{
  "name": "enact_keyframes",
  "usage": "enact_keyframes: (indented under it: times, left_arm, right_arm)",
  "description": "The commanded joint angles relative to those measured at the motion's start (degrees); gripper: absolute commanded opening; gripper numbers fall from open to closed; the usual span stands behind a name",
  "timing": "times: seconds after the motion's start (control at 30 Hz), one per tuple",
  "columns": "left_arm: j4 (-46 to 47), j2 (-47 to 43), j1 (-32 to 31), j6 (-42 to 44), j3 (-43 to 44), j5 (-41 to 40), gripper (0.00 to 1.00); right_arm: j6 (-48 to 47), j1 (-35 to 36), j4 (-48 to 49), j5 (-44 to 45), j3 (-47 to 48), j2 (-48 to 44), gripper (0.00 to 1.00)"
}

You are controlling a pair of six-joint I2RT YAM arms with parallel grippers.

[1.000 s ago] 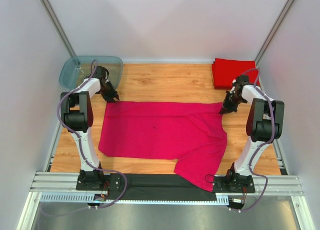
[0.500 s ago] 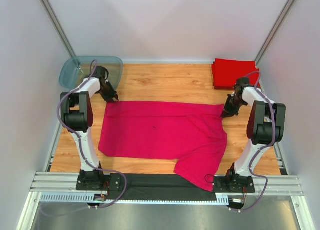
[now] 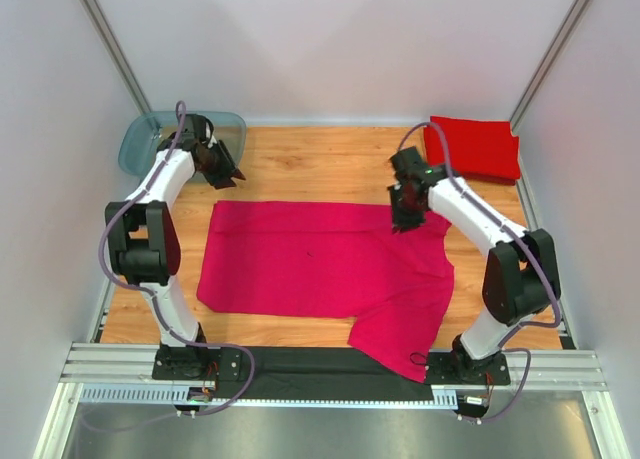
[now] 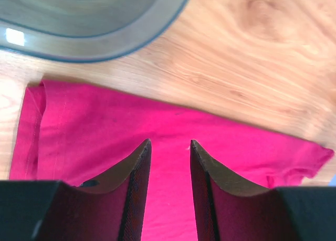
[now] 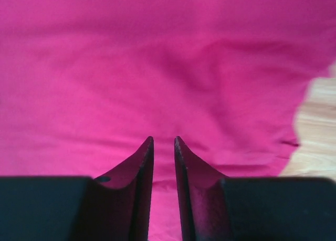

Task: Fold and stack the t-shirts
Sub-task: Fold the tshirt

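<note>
- The pink shirt (image 3: 330, 269) is lying spread flat across the middle of the table (image 3: 320, 159), with 1 sleeve reaching toward the near edge.
- The red shirts (image 3: 475, 147) are sitting folded in the far right corner, apart from the pink shirt.
- The left gripper (image 3: 228, 176) is hovering beside the tub (image 3: 145, 139), just beyond the pink shirt's far left corner, jaws apart and holding nothing.
- The right gripper (image 3: 405, 219) is hanging over the pink shirt's far edge, jaws slightly parted and gripping nothing.
</note>
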Motion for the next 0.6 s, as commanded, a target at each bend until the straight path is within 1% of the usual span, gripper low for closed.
enact_keyframes:
  times: [0.0,0.03,0.13,0.2,0.23,0.33,0.57]
  left_arm:
    - [-1.0,-5.4,0.1,0.2,-2.6,2.3,0.43]
    - [-1.0,-6.4,0.2,0.3,-3.5,2.1,0.43]
    - [-1.3,-10.6,0.1,0.7,-7.0,1.7,0.43]
    - [-2.1,-12.9,0.2,1.6,-8.5,1.7,0.43]
    - [-2.4,-13.5,0.1,1.9,-8.9,2.0,0.43]
    - [-3.6,-15.6,0.1,3.6,-10.6,2.1,0.43]
    - [-4.6,-18.6,0.1,5.8,-13.5,1.0,0.43]
  right_arm:
    - [-0.8,6.4,0.0,4.1,-4.0,-2.4,0.20]
    - [-1.0,8.6,0.2,4.2,-4.7,-2.1,0.19]
    - [-1.6,11.3,1.2,6.4,-7.1,-1.0,0.14]
    - [-1.7,11.4,2.1,7.1,-8.3,0.0,0.13]
    - [-1.7,11.4,2.3,9.2,-8.4,0.6,0.13]
    - [-2.1,11.3,1.5,12.5,-6.6,4.2,0.13]
    - [-3.1,11.1,2.0,12.8,-2.7,9.1,0.15]
